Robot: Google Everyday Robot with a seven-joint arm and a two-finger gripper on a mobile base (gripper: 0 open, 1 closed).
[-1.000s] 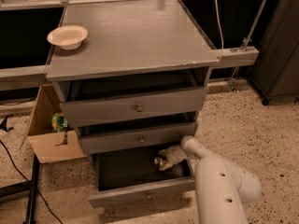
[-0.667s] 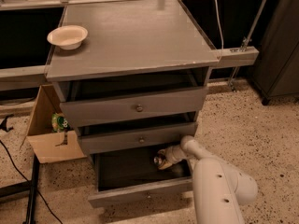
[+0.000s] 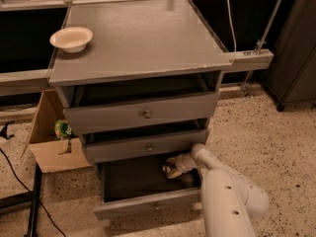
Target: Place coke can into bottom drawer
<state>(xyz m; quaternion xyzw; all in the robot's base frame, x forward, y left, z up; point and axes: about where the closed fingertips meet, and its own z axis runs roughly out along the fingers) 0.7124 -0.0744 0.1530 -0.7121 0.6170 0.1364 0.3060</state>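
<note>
Coke can [image 3: 168, 171], small, with only a pale silvery end to be made out, is seen low inside the open bottom drawer [image 3: 129, 180], the deep grey one with the dark interior. It sits right at the white arm's gripper [image 3: 174, 167]. Little has been changed over the last second: the gripper has been kept above the drawer's right rear part and eased barely inward. Whether the can is gripped or already let go cannot be told. The placing is judged nearly done, with withdrawal remaining. The round white bowl [image 3: 72, 37] on the flat grey cabinet top [image 3: 143, 38] is left untouched.
</note>
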